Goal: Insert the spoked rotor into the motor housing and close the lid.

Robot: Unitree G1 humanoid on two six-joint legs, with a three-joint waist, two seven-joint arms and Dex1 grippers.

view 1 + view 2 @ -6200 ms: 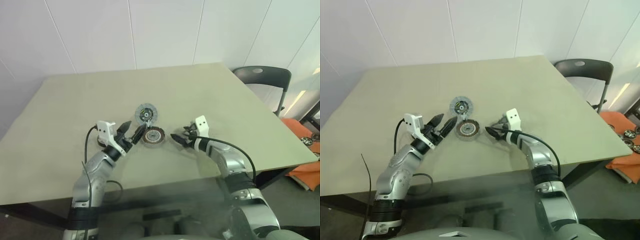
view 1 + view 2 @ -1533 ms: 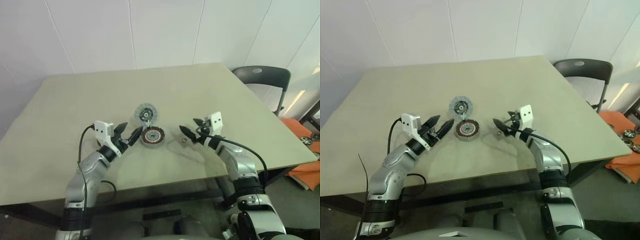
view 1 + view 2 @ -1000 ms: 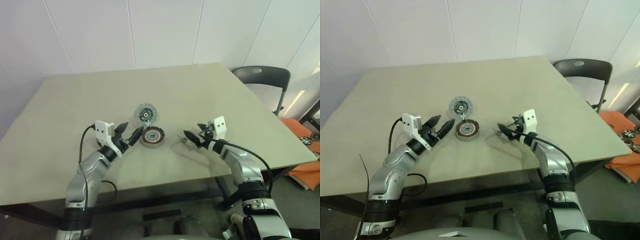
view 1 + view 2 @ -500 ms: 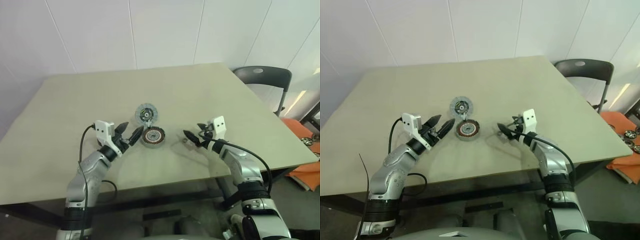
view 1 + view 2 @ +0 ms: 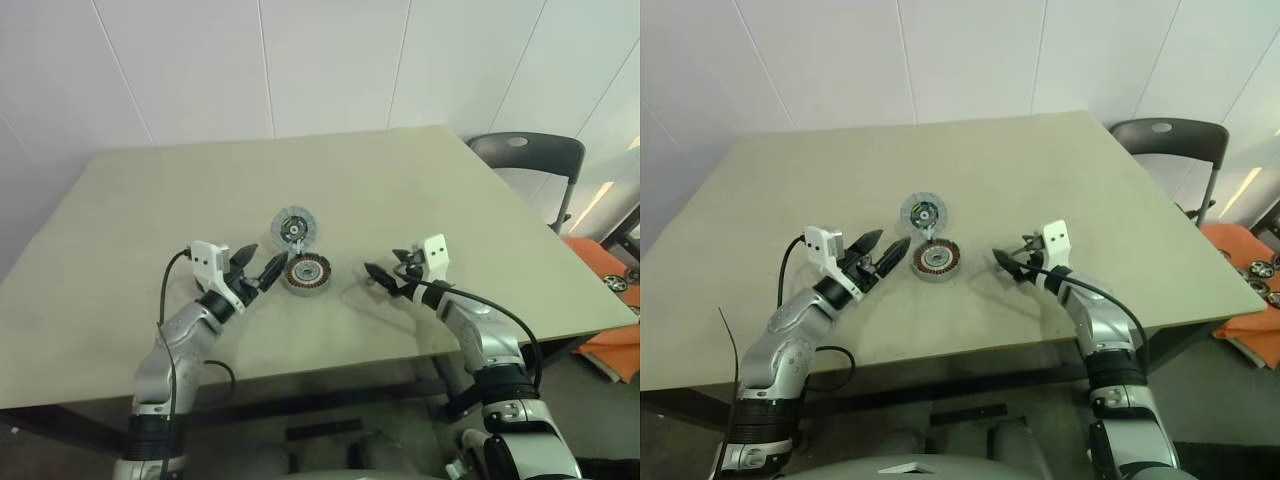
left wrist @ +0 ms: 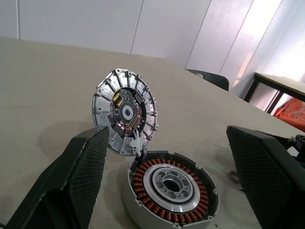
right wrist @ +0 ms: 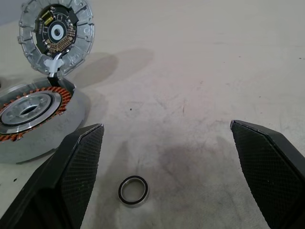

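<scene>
My left gripper point(image 5: 258, 270) is hovering spread beside the motor housing point(image 5: 306, 273); my right gripper point(image 5: 1008, 264) is gaping over a small ring point(image 7: 133, 191); the motor's lid point(image 5: 293, 227) is leaning behind the housing.

Lighting: bright, even, diffuse. Shadows: soft, faint on the surface point(image 5: 420, 190). Glare: mild on the white wall point(image 5: 330, 60). Focus: head views slightly soft; wrist views sharper, backgrounds blurred.

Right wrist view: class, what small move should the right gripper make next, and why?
While the left gripper goes to the rotor, probably keep the open right gripper about where it is, by the small dark ring. The ring lies loose on the table just ahead of it, apart from the motor housing, whose coils are uncovered while the lid leans up at its rim.
</scene>
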